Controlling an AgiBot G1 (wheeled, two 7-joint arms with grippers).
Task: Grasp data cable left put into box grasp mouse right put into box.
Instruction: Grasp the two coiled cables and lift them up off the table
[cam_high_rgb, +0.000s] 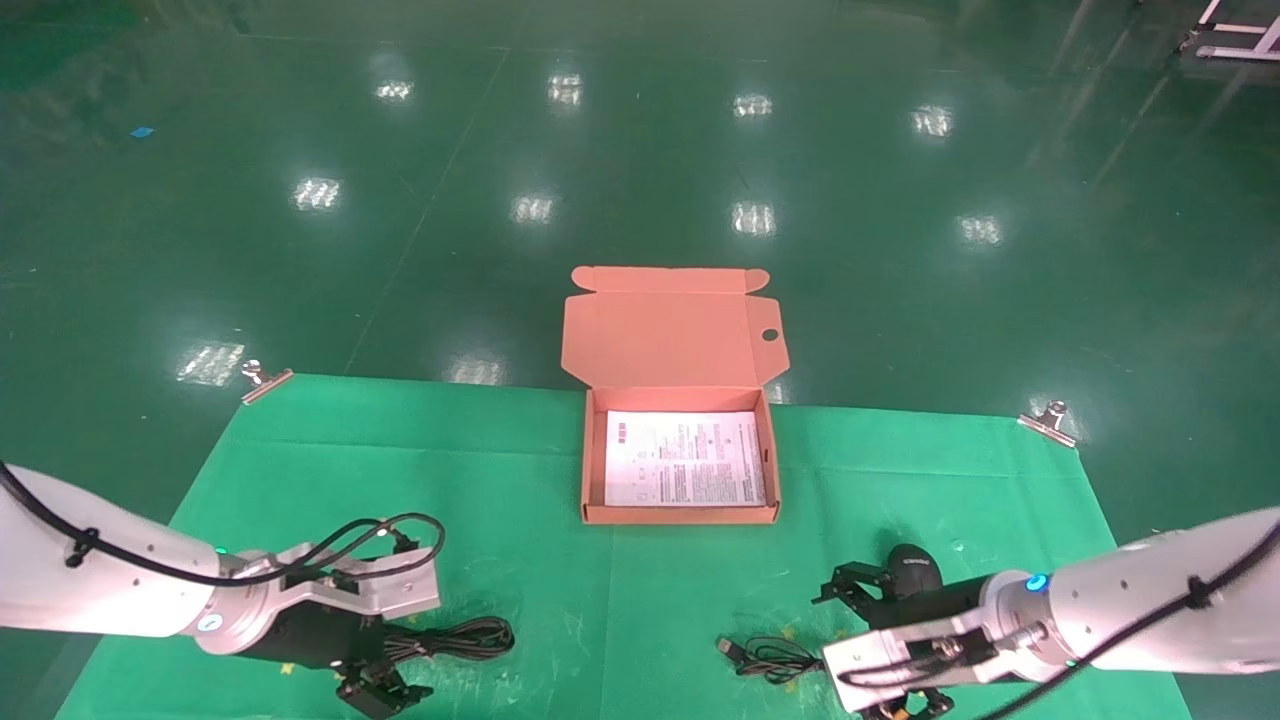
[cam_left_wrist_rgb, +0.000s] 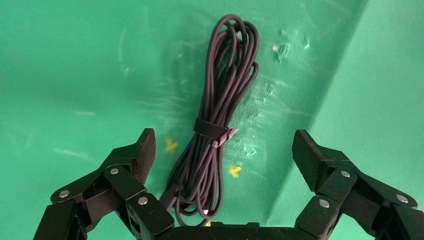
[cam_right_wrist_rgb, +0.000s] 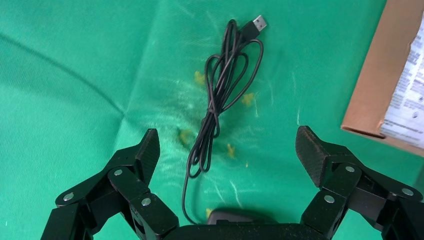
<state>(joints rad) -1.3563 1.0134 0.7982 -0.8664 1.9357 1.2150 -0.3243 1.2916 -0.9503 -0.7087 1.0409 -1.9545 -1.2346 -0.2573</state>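
- Your left gripper (cam_high_rgb: 385, 685) sits low at the near left, arm reaching in from the left edge, its fingers (cam_left_wrist_rgb: 142, 152) spread wide apart.
- Your right gripper (cam_high_rgb: 880, 640) sits low at the near right, arm angled inward, its fingers (cam_right_wrist_rgb: 312, 150) equally wide apart and holding nothing.

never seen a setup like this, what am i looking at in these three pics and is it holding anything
It is a two-armed robot at a table with a green cloth. The wide picture comes from a camera on its head; the other two come from cameras on its wrists, looking past the black fingers.

The left gripper is open over the data cable, a thick black bundle tied with a strap. The right gripper is open over the mouse and its thin cord with a USB plug.

Between them, farther back, sits the box, lid open, a printed paper sheet inside. Nothing is held yet.
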